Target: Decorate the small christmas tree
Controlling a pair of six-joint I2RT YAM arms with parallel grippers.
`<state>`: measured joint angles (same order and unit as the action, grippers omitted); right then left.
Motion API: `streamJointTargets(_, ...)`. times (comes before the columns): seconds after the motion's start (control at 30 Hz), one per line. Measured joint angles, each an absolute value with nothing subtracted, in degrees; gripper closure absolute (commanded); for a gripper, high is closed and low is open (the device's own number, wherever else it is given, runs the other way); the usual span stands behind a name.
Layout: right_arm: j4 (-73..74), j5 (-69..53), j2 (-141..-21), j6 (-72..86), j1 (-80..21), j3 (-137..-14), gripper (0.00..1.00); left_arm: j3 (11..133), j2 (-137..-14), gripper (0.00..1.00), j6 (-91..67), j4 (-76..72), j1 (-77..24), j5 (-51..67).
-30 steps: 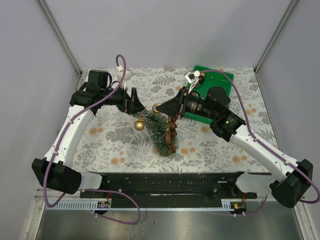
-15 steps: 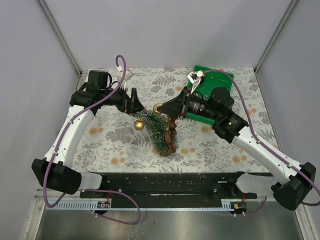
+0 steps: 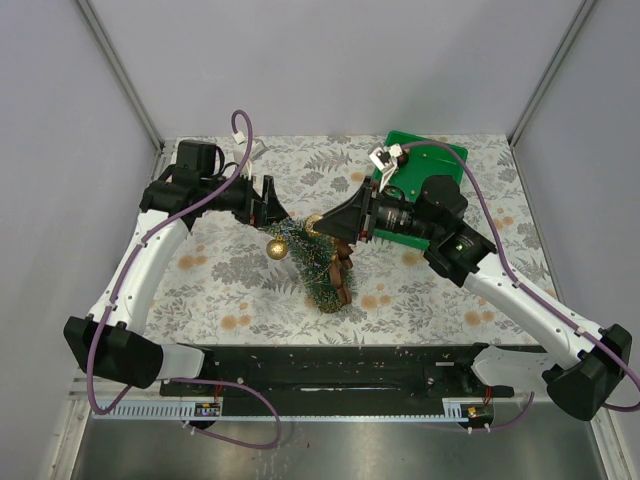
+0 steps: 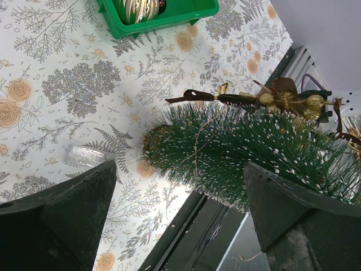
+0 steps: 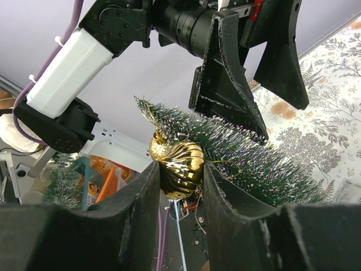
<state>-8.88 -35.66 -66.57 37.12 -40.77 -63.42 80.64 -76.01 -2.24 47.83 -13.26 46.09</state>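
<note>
The small christmas tree (image 3: 318, 262) is seen mid-frame on the desk (image 3: 220, 290), seemingly tilted and flanked by the spread left fingers (image 4: 62, 220). A gold bauble (image 5: 177, 164) is clenched in the right fingers (image 5: 135, 226); if it is pressed hard, the tree could be toppled.

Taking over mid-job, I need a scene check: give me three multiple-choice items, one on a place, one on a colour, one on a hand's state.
1. Where on the table is the green bin? A far right; B near left; C middle.
2. The bauble in the right hand is: A red; B gold; C blue.
3. The left hand is: A shut on a bauble; B open astride the small christmas tree; C shut on the bin.
Answers: 1 A, top view shows it there; 2 B, it gleams gold; 3 B, fingers wide apart beside the tree.
</note>
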Motion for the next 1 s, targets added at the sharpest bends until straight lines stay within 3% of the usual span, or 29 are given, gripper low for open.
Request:
streamJointTargets(0.7,-1.4,-34.8,-67.0,32.0,-40.9,-63.4,0.41,80.8,-76.2,0.01,-2.2,47.9,-13.3,46.0)
streamJointTargets(1.0,-0.4,-33.8,-66.6,30.9,-40.9,-63.4,0.41,81.3,-76.2,0.01,-2.2,47.9,-13.3,45.6)
